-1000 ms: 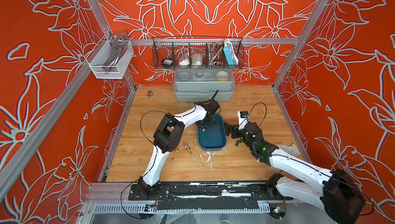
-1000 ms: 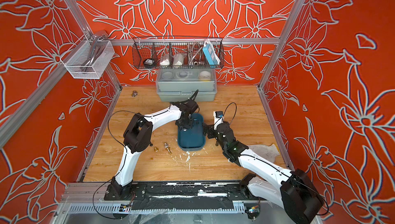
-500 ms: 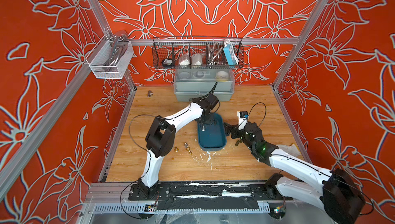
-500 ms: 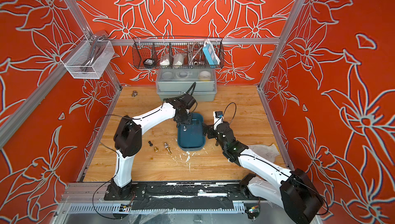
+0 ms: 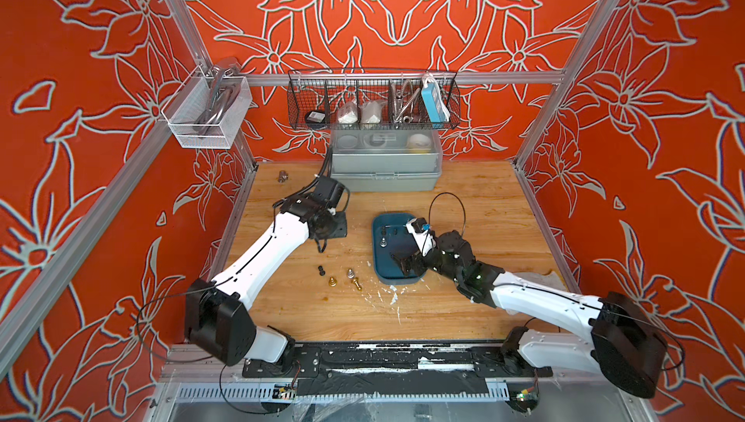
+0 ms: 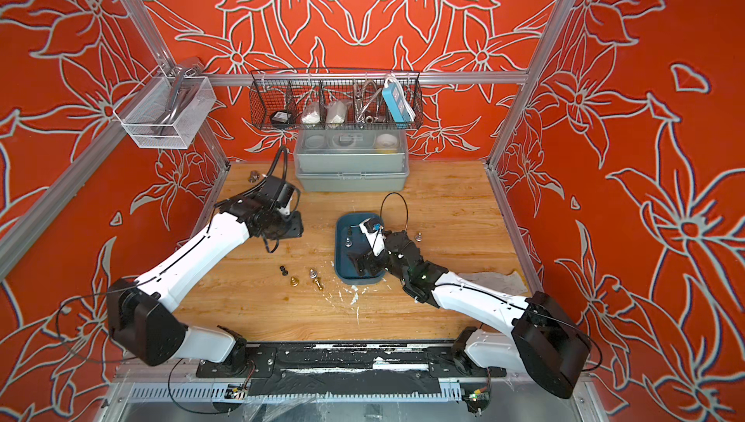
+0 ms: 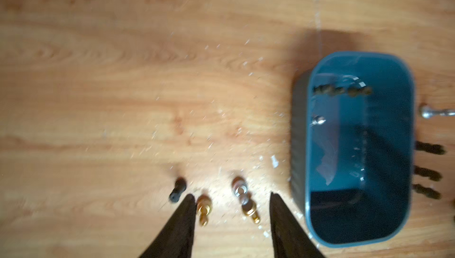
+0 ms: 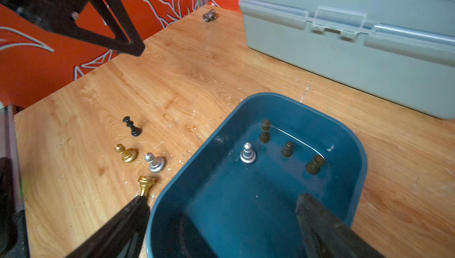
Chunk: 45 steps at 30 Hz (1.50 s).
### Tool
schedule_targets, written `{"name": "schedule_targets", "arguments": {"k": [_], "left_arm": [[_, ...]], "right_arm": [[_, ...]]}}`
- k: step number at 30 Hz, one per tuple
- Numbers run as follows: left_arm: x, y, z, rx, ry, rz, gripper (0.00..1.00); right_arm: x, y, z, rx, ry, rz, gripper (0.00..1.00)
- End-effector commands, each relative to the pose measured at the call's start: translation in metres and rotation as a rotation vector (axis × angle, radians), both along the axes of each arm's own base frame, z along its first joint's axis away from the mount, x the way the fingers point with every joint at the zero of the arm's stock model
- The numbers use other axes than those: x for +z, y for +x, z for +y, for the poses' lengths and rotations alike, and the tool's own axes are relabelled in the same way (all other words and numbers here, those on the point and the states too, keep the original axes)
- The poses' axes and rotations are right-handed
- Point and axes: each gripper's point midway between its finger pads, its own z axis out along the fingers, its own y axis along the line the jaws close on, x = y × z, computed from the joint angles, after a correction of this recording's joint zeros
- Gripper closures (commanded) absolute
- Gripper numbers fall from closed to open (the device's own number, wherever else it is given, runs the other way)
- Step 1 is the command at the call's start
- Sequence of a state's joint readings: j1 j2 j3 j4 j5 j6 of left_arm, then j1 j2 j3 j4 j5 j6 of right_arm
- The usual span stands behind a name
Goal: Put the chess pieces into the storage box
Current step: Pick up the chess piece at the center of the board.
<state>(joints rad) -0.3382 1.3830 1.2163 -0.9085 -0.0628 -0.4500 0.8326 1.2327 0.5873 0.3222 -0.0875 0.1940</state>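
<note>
The teal storage box (image 5: 374,256) (image 6: 338,256) (image 8: 354,146) (image 7: 299,146) sits mid-table. Inside it stand a silver chess piece (image 8: 247,154) and three dark ones (image 8: 265,131). On the wood to its left are a black piece (image 5: 321,270), a gold one (image 5: 332,281), a silver one (image 5: 350,273) and a gold one lying down (image 8: 145,184). More pieces (image 7: 426,113) lie on the box's right side. My left gripper (image 7: 231,198) hangs open and empty, raised to the left of the box. My right gripper (image 8: 221,202) stands wide open over the box's near end, one finger outside its wall.
A grey-green lidded box (image 5: 385,166) stands at the back under a black wire basket (image 5: 373,101). A white mesh basket (image 5: 205,117) hangs on the left wall. A brownish metal fitting (image 5: 283,176) lies at the back left. White flecks (image 5: 393,295) dot the wood.
My left gripper has left the box, moving left and opening. My right gripper has moved left from beside the box to over its near end.
</note>
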Motion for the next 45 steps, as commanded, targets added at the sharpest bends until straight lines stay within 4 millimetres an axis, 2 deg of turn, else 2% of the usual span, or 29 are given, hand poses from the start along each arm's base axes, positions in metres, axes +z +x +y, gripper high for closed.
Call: {"name": "schedule_targets", "arguments": {"k": [1,8,16,30,36,45], "left_arm": [[-0.021,-0.03,0.017,0.049,-0.011,0.103,0.51],[-0.06,-0.051,0.04,0.138,-0.01,0.197,0.51],[-0.082,-0.055,0.044,0.162,-0.012,0.233,0.51],[-0.102,-0.05,0.041,0.139,-0.006,0.285,0.55],[-0.11,-0.041,0.041,0.142,0.007,0.301,0.59],[-0.123,-0.038,0.04,0.148,0.011,0.324,0.66]], "right_arm": [[0.004,0.003,0.007,0.025,-0.012,-0.026,0.02],[0.004,-0.01,0.018,0.092,-0.034,-0.072,0.01],[0.003,-0.011,0.019,0.085,-0.054,-0.081,0.01],[-0.001,-0.007,0.019,0.063,-0.078,-0.074,0.02],[-0.003,-0.006,0.02,0.062,-0.085,-0.068,0.02],[-0.005,-0.005,0.021,0.059,-0.094,-0.061,0.03]]}}
